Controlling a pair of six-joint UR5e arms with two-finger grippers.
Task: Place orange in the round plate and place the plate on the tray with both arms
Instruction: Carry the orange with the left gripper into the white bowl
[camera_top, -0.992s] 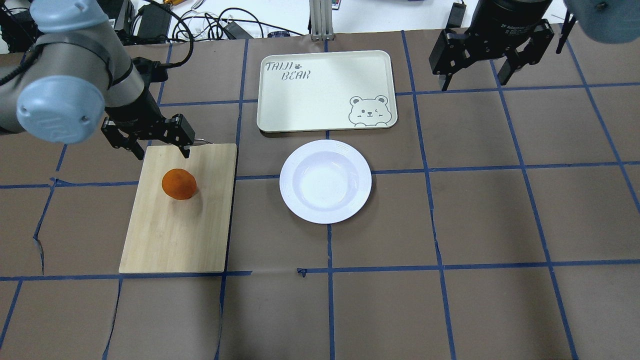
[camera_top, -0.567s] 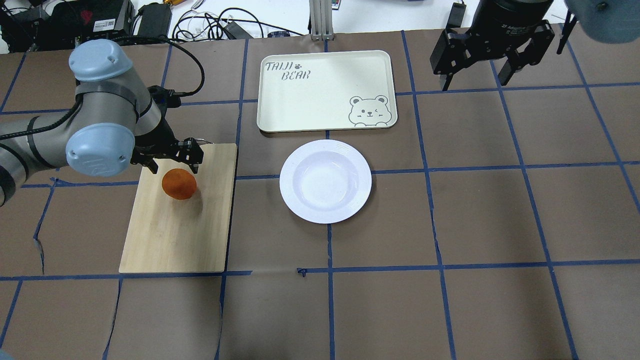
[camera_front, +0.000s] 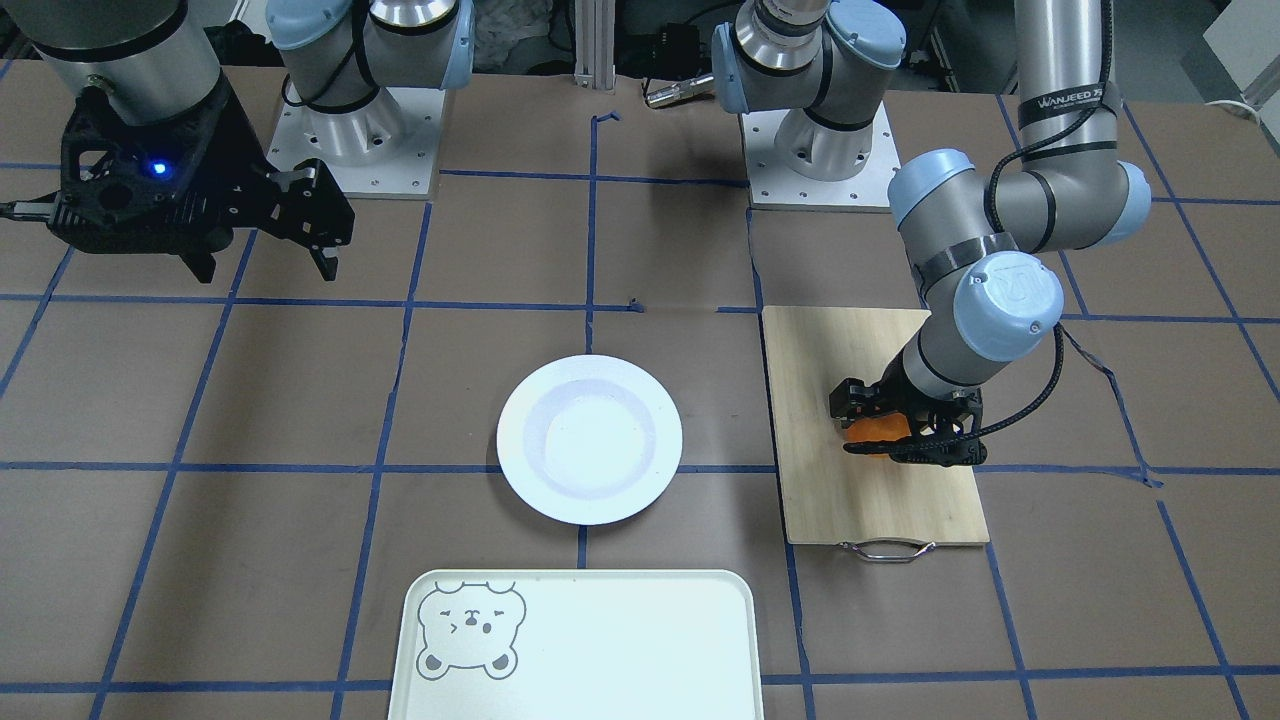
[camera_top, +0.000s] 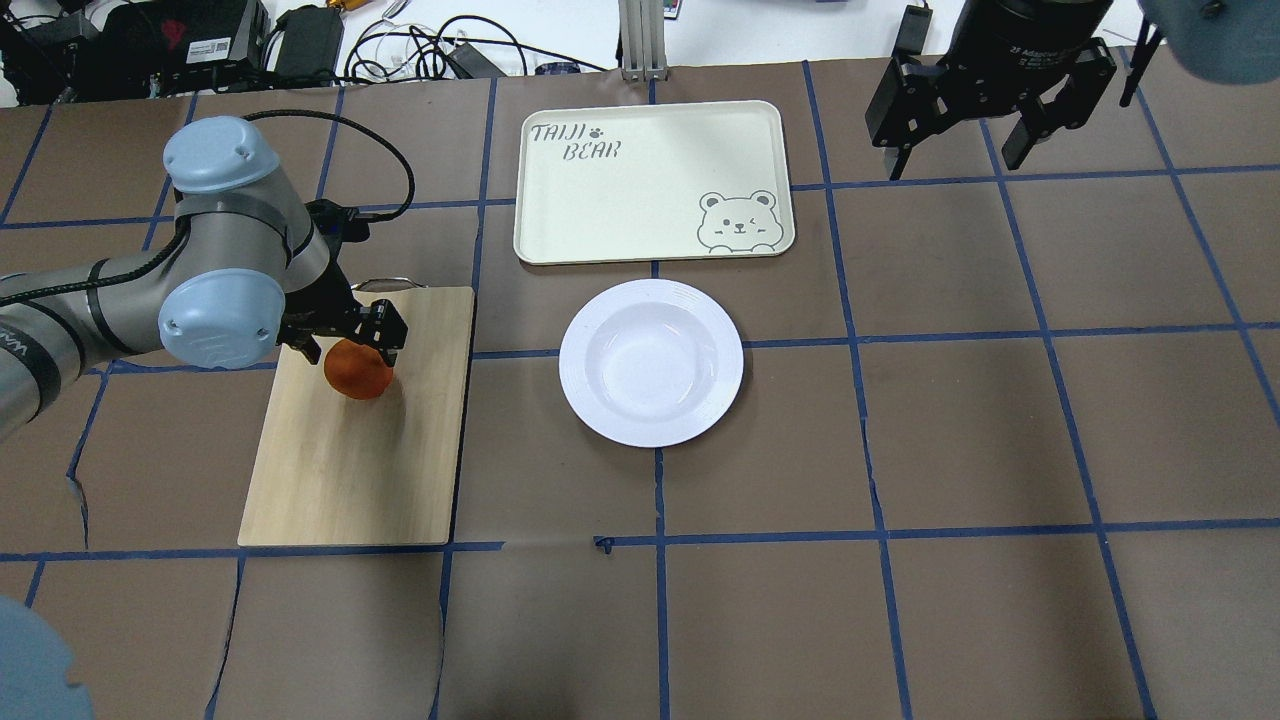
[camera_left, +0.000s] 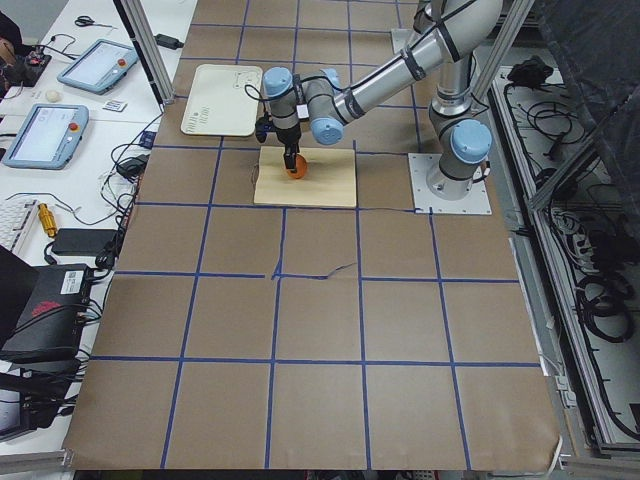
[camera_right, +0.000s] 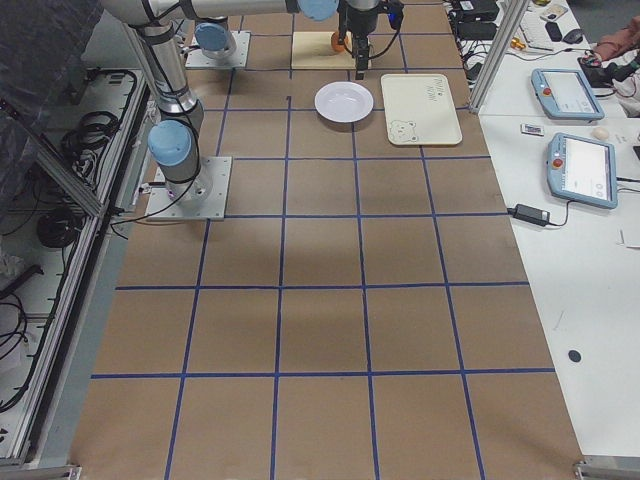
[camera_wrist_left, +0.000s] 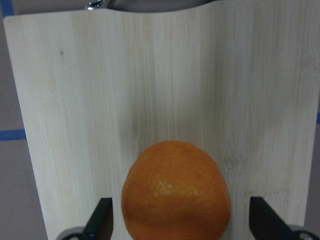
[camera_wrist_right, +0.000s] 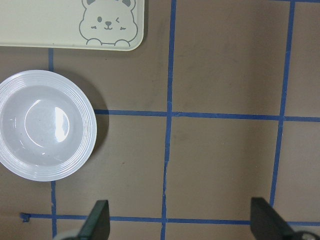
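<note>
The orange (camera_top: 360, 374) (camera_front: 872, 431) rests on the far half of a bamboo cutting board (camera_top: 350, 470). My left gripper (camera_top: 347, 346) (camera_front: 884, 437) is low over it and open. In the left wrist view its two fingertips (camera_wrist_left: 101, 220) flank the orange (camera_wrist_left: 176, 192) with a gap on each side. The round plate (camera_top: 578, 362) (camera_front: 515, 440) sits bare at mid-table, just in front of the tray (camera_top: 640, 200) (camera_front: 600, 650). My right gripper (camera_top: 952, 158) (camera_front: 268, 268) hangs open and high at the far right. Its wrist view shows the plate (camera_wrist_right: 87, 130) and the tray (camera_wrist_right: 50, 25).
The cutting board (camera_front: 870, 505) has a metal handle (camera_front: 887, 550) at its far end, near my left wrist. Brown paper with blue tape lines covers the table. Cables and boxes (camera_top: 300, 40) lie beyond the far edge.
My left arm has come down and forward, bringing its open fingers from behind the orange to either side of it. The right gripper has hardly moved.
</note>
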